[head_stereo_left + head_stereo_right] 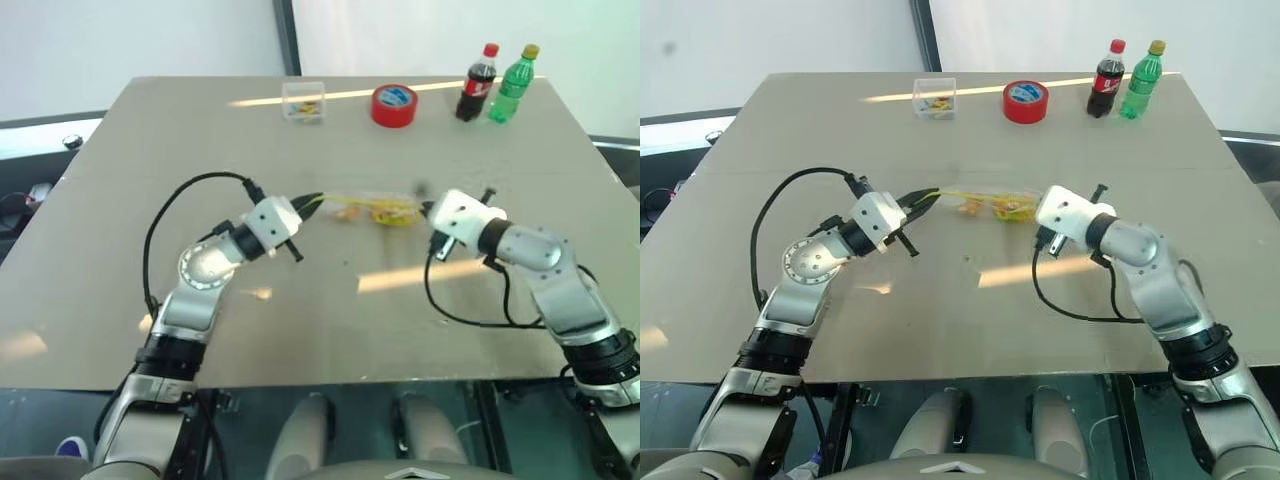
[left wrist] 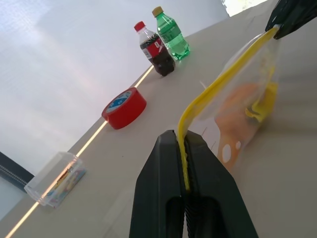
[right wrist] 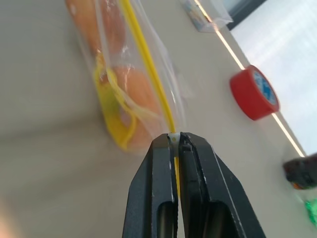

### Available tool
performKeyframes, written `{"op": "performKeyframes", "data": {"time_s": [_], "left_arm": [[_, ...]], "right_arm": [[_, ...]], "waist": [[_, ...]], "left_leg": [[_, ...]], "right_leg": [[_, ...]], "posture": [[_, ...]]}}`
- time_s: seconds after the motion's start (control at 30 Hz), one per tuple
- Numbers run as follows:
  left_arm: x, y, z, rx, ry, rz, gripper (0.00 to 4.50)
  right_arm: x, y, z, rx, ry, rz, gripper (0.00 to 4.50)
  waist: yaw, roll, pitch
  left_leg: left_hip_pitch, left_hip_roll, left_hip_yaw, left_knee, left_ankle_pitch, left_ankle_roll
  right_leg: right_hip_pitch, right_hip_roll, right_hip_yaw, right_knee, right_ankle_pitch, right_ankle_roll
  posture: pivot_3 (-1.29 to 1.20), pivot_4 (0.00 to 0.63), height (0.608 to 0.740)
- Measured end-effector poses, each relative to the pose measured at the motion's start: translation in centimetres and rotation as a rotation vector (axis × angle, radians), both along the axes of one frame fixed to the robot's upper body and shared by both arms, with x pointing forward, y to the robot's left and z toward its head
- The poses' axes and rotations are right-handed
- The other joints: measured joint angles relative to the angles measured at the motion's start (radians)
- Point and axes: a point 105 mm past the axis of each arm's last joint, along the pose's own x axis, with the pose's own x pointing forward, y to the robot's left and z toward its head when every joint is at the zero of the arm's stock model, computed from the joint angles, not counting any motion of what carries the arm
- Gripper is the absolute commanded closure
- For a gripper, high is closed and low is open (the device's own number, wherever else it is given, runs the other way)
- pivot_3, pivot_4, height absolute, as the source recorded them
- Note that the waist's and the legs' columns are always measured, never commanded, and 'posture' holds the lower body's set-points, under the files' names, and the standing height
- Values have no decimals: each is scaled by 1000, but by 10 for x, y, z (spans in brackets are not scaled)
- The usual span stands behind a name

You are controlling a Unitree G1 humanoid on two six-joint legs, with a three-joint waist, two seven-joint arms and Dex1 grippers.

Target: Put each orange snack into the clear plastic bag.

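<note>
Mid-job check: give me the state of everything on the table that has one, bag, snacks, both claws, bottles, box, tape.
clear plastic bag: held by its yellow seal strip between both claws, stretched.
orange snacks: inside the bag.
left claw: shut on the bag's strip.
right claw: shut on the strip's other end.
cola bottle: upright, red cap on.
green bottle: upright, yellow cap on.
small clear box: upright, small items inside.
red tape roll: lying flat.

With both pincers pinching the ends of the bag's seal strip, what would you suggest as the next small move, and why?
Probably lower the clear plastic bag onto the table and let go. The left pincer and right pincer are shut on opposite ends of its yellow seal strip, and orange snacks already sit inside.
</note>
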Motion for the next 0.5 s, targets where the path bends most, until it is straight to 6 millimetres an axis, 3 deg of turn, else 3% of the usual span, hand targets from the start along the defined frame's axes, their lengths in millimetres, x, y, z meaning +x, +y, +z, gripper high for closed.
{"op": "performKeyframes", "data": {"time_s": [0.27,0.5], "left_arm": [[4,6,5,-49,26,20,4500],[32,-1,48,-124,-24,47,4500]], "right_arm": [[0,0,19,34,-20,17,4407],[30,-7,68,53,-182,-1,4407]], "waist": [[0,0,0],[4,0,0]], "left_leg": [[0,0,0,0,0,0],[0,-1,0,1,0,0]], "right_leg": [[0,0,0,0,0,0],[1,0,-1,-1,0,0]], "posture": [[0,150,740],[0,150,740]]}}
